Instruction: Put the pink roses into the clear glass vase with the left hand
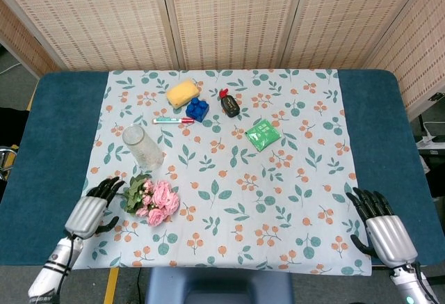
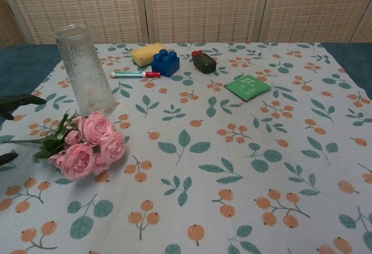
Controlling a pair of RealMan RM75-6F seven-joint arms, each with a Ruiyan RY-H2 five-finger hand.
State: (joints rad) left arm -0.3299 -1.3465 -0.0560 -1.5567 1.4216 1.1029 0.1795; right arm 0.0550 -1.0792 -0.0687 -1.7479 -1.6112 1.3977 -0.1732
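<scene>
Hovering just left of the bunch of pink roses point(image 1: 154, 200) is the left hand point(image 1: 92, 208), fingers spread and holding nothing, tips right by the green stem. The roses lie flat on the floral-print tabletop point(image 1: 292, 179), with the clear glass vase point(image 1: 142, 147) standing upright just behind them. The right hand point(image 1: 381, 229) sits at the near right corner, fingers loosely apart and empty too, well away from everything
</scene>
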